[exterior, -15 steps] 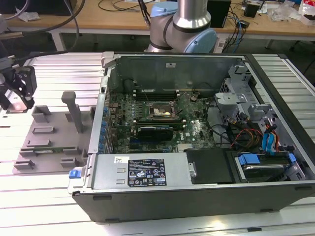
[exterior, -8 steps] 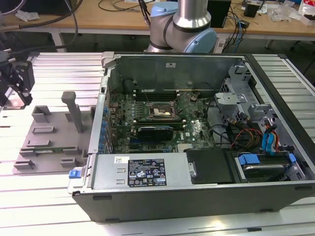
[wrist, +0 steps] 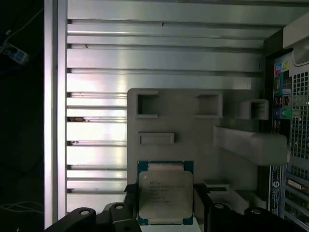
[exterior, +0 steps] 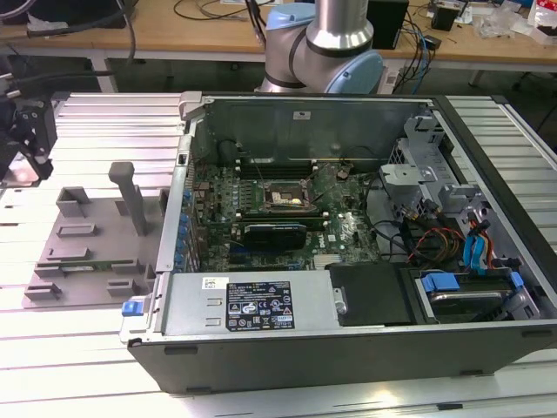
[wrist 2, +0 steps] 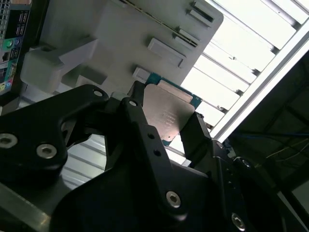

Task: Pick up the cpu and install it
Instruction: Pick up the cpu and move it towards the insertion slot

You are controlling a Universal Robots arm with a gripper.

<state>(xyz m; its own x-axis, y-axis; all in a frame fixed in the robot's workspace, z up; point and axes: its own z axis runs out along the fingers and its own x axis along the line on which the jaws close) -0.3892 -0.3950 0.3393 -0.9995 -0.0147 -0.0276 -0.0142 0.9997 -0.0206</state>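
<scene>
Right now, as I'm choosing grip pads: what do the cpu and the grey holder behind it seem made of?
The cpu: silvery metal top plate, dull brushed sheen; thin green rim, likely circuit board. The grey holder: probably plastic, matte, uniform pale grey with moulded pockets and no glints.

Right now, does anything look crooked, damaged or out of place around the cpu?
Nothing stands out. The cpu sits square between the fingers of the hand. Its silvery plate shows no dents and its green rim looks even. The grey holder tray lies behind it, and its raised blocks look intact.
</scene>
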